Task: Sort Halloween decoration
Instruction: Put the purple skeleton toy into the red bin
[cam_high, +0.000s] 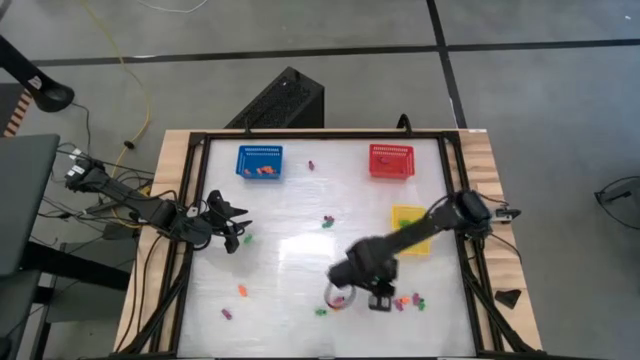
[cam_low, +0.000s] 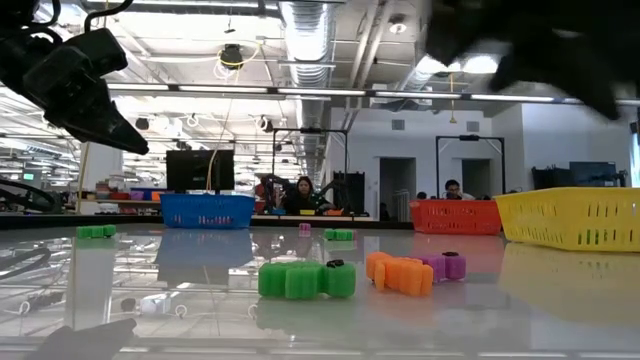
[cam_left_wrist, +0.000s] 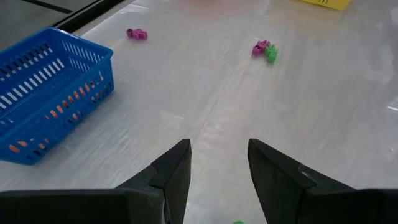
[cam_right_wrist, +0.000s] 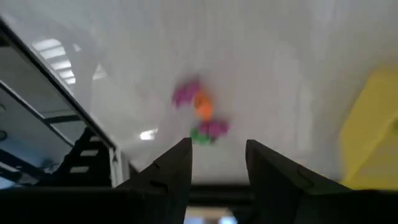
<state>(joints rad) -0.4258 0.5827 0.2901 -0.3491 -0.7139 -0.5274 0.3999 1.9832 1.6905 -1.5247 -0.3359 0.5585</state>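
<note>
Right gripper (cam_high: 381, 298): near the table's front edge, above a cluster of trinkets (cam_right_wrist: 200, 118) in purple, orange and green; fingers (cam_right_wrist: 171, 174) spread, nothing between them.
Left gripper (cam_high: 238, 231): over the table's left side, fingers (cam_left_wrist: 174, 174) apart, holding nothing.
Other trinkets: scattered across the white table (cam_high: 290, 250); some lie inside the blue basket (cam_high: 260, 161).
Red basket (cam_high: 390, 160): far edge, right.
Yellow basket (cam_high: 410, 228): right side, partly under the right arm.
</note>
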